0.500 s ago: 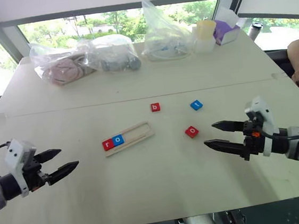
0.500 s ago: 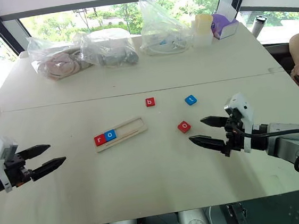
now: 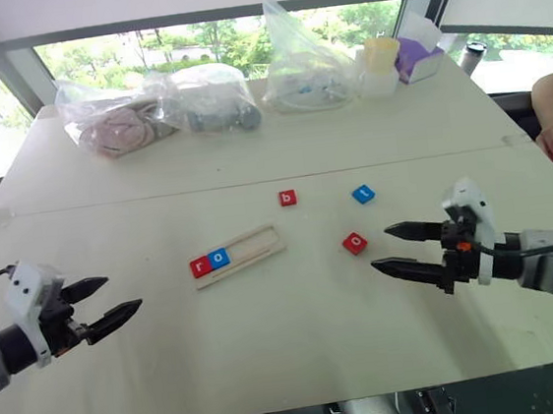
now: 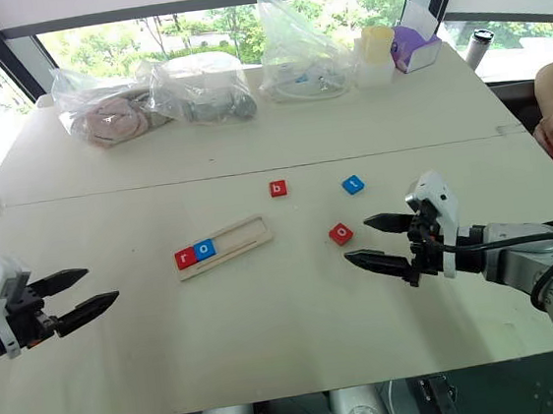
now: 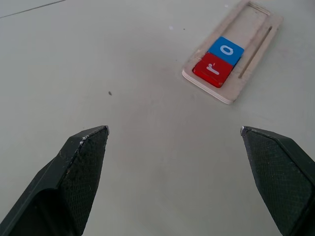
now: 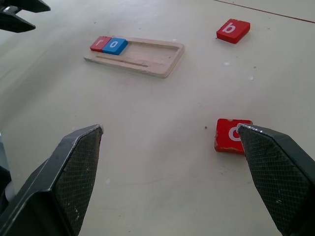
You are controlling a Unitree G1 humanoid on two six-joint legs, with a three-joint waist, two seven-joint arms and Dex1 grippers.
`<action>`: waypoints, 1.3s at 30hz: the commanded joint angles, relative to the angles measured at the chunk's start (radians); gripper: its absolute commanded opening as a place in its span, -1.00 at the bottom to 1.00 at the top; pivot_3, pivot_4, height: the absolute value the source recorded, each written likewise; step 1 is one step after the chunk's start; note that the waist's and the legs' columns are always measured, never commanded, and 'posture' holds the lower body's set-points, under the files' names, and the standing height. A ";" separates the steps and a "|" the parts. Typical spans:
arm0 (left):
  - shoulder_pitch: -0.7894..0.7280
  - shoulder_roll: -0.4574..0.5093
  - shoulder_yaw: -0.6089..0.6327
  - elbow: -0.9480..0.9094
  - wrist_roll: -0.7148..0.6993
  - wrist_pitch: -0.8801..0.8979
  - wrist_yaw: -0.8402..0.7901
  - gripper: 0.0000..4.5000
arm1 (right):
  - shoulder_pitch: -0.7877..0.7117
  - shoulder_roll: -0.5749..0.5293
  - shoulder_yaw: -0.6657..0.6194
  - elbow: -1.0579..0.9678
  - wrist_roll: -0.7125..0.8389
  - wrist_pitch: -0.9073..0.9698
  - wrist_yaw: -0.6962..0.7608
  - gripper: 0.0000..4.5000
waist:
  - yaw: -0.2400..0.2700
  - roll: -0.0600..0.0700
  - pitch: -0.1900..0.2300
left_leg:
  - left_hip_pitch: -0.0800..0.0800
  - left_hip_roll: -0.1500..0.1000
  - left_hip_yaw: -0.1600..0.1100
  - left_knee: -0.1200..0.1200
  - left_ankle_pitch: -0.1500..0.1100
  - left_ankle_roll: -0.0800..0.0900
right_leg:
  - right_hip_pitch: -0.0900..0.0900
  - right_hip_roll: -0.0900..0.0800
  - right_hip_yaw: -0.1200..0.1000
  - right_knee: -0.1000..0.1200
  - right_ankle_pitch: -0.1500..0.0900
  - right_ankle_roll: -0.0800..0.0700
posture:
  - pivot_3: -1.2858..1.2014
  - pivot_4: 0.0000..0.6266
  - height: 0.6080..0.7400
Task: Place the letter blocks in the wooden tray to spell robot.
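Right wrist view has the right tool spread wide and empty beside the red o block, with the red b block farther off. Wooden tray lies mid-counter holding r and blue o; the left tool, also wide open and empty, hovers well apart. Grabbing the nearby o before b would likely misspell the word; the blue t block waits beyond.

Lab-like room: white table, bagged supplies, big windows.
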 commanded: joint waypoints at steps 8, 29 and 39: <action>-0.202 0.110 -0.170 0.110 0.113 -0.138 -0.109 0.99 | -0.071 -0.004 0.064 -0.075 0.034 0.016 -0.003 1.00 | 0.000 0.000 0.000 | 0.000 0.001 0.004 0.000 0.000 0.000 | -0.001 0.001 0.001 0.000 0.000 0.000 | 0.03 -0.52 1.00; -0.624 -0.112 -0.684 0.606 0.473 -0.591 -0.222 0.99 | -0.124 0.112 0.255 -0.270 0.069 0.068 -0.208 1.00 | 0.003 -0.003 0.000 | 0.001 0.002 0.009 0.001 -0.001 0.002 | -0.002 0.002 0.006 0.002 0.005 -0.003 | 0.03 -0.52 1.00; -0.602 -0.120 -0.707 0.631 0.482 -0.620 -0.247 0.48 | -0.105 0.106 0.237 -0.259 0.059 0.046 -0.222 1.00 | 0.003 0.001 -0.004 | 0.003 0.002 0.010 0.003 -0.001 0.002 | 0.001 0.001 0.006 0.002 0.005 -0.003 | 0.03 -0.52 1.00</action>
